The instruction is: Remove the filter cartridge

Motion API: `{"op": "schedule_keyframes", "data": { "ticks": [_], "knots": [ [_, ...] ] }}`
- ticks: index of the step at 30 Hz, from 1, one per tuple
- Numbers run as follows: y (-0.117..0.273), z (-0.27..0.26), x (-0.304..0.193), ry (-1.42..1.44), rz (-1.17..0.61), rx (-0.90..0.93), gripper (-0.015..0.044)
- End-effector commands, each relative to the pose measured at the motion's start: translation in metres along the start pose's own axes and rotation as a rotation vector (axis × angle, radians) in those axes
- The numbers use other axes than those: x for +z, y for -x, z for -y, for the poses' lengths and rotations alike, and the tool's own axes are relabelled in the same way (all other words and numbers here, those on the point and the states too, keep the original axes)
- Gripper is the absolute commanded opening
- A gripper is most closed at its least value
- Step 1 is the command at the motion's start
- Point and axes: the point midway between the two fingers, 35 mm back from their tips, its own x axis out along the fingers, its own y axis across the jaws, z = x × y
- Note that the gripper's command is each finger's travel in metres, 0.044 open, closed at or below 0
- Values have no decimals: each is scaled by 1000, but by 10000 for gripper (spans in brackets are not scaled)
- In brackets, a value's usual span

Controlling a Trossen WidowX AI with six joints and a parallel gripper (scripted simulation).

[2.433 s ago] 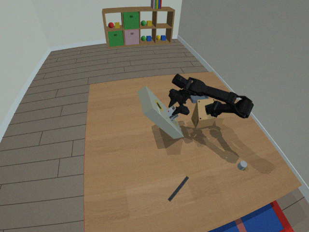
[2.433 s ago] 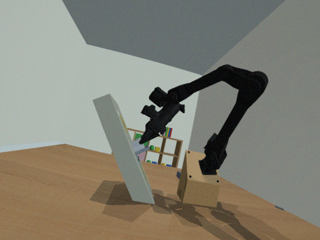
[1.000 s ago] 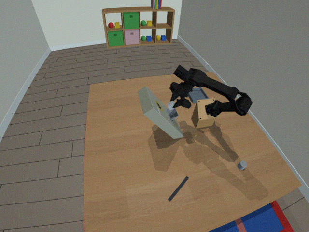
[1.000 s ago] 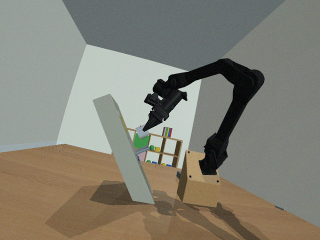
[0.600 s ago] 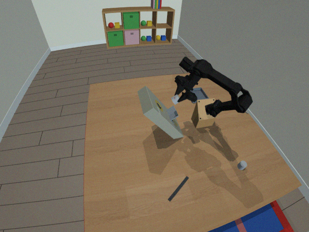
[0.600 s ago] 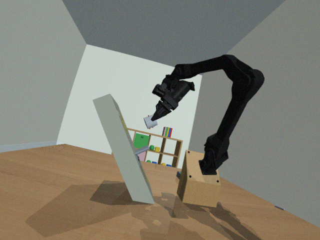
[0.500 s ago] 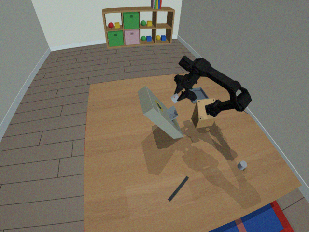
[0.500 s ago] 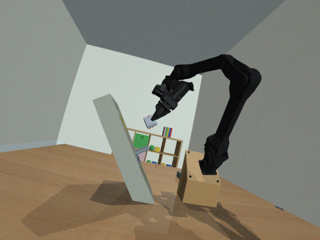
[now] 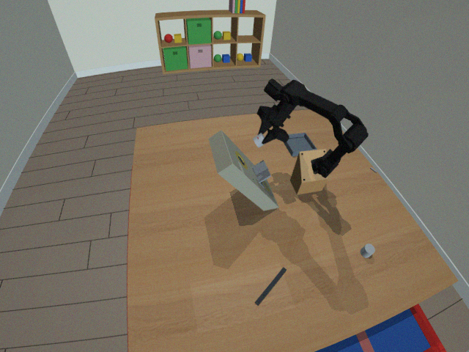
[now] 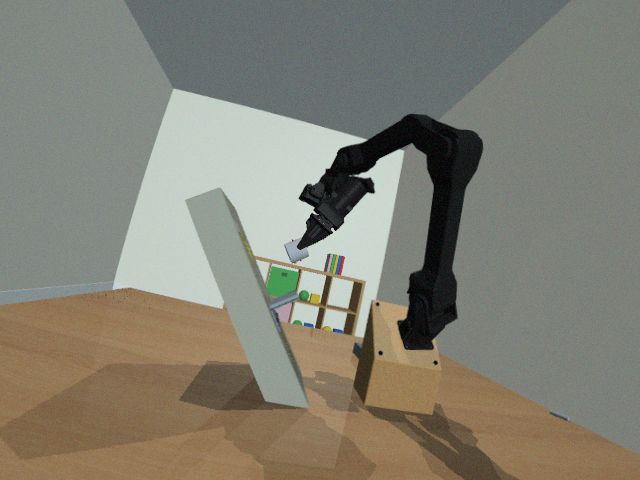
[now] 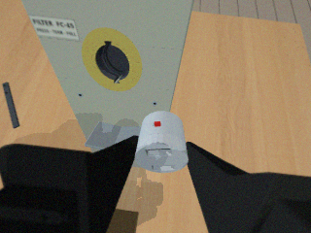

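The filter cartridge (image 9: pixel 259 140) (image 10: pixel 296 251) (image 11: pixel 162 138) is a pale grey cylinder with a small red mark and slots on its near face. My gripper (image 9: pixel 261 139) (image 10: pixel 301 247) (image 11: pixel 161 143) is shut on it and holds it in the air, apart from the panel. The service panel (image 9: pixel 245 188) (image 10: pixel 232 279) (image 11: pixel 160 58) leans back, its round socket empty inside a yellow ring (image 11: pixel 90 63). A grey ledge (image 9: pixel 261 171) (image 10: pixel 284 300) (image 11: pixel 109 136) juts from the panel below the socket. The blue-grey tray (image 9: pixel 300 144) lies on the table beyond the arm's base, mostly hidden in the exterior view.
The wooden base block (image 9: pixel 311 183) (image 10: pixel 400 384) carries the arm, near the tray. A dark bar (image 9: pixel 270 286) (image 11: pixel 11 105) and a small grey cylinder (image 9: pixel 367 251) lie on the table. A shelf (image 9: pixel 209 14) stands at the far wall.
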Motion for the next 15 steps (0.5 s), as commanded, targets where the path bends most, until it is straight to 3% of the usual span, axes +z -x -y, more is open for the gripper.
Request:
{"op": "schedule_keyframes", "data": {
  "ticks": [1,15],
  "knots": [
    [0,1,-1,-6,-1,-4,0],
    [38,102,-57,-532,-42,-326,0]
  ]
}}
